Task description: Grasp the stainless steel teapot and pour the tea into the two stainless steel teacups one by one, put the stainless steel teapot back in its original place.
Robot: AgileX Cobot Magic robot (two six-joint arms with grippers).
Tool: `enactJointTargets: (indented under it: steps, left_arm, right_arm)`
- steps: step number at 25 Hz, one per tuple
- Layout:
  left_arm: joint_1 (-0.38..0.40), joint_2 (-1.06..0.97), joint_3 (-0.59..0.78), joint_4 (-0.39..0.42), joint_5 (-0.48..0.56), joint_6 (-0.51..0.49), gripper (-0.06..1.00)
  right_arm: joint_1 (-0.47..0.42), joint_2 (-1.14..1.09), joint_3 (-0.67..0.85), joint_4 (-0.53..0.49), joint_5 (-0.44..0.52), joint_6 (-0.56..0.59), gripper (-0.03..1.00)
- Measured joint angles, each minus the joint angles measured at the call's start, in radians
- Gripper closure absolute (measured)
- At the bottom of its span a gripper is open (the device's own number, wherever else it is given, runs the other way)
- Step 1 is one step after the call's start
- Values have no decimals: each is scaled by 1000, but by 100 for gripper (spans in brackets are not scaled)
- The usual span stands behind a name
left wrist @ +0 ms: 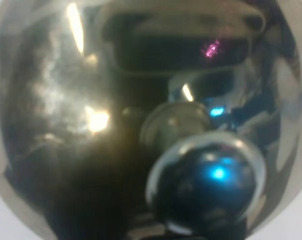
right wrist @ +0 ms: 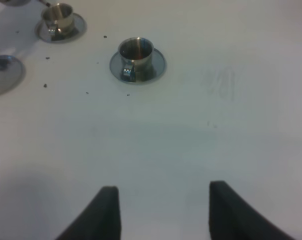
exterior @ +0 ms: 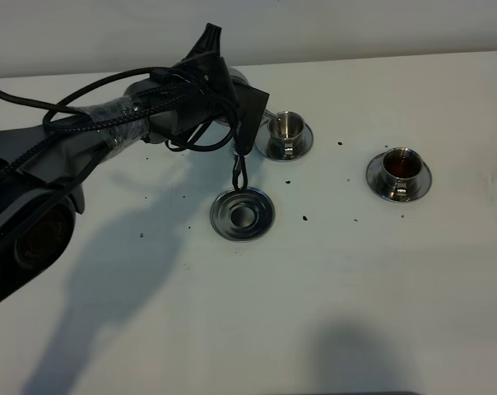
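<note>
Our left gripper (exterior: 236, 99), clamped shut, holds the stainless steel teapot (left wrist: 91, 125) up beside the teacup (exterior: 286, 130) nearest it; our right gripper (right wrist: 161, 210) hangs open and empty. Tilting too far could overshoot that small cup and spill tea across the desk (exterior: 397, 313).

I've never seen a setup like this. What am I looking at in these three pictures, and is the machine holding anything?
This is a robot with two arms, each ending in a gripper. The wide picture comes from a camera high above the table; the other two come from cameras on the wrists. On the table, each on a small saucer, stand the right cup, holding dark tea, and the left cup. An empty saucer lies nearer the camera. The left gripper holds the teapot beside the left cup; its camera shows the lid's knob close up. The right gripper is open and empty.
</note>
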Motion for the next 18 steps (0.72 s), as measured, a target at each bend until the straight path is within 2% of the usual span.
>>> enactJointTargets:
  steps: [10, 18]
  left_arm:
    - [-6, 0, 0, 102, -34, -1, 73]
    - [-6, 0, 0, 141, -88, -1, 73]
  right_arm:
    - [0, 0, 0, 0, 0, 0, 57]
    - [0, 0, 0, 0, 0, -1, 57]
